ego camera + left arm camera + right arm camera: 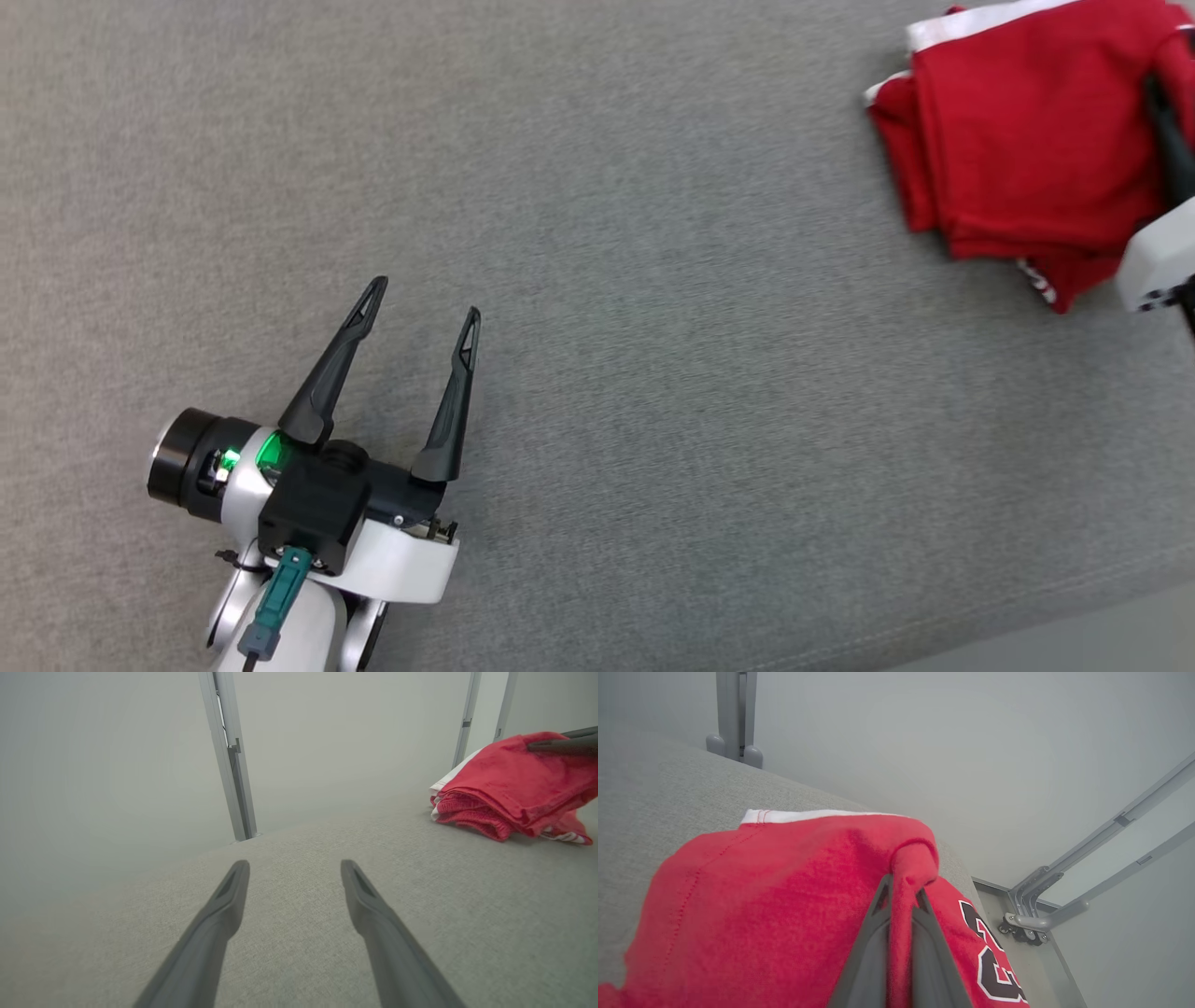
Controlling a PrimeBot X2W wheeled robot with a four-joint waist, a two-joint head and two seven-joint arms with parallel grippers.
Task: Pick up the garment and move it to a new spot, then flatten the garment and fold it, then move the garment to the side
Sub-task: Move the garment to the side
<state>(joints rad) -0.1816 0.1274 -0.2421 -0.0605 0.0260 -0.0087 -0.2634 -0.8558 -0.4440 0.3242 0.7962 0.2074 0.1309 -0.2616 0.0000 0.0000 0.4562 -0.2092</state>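
The garment [1027, 140] is a red jersey with white trim and a black number, folded into a thick stack at the far right of the grey table. My right gripper [901, 891] is shut on a fold of the garment [784, 891] near its top edge; its dark fingers [1167, 131] lie over the stack's right side. In the left wrist view the garment [509, 793] lies at the upper right, with the right gripper's dark finger [560, 744] resting on top. My left gripper [425, 303] hovers open over bare table at the lower left, far from the garment; its fingers hold nothing [294, 868].
The grey fabric-covered table [653, 327] spreads across the head view; its front edge runs along the lower right corner [1074, 625]. Grey metal frame posts [231, 756] stand beyond the far edge, and a frame foot [1031, 919] sits past the table's corner.
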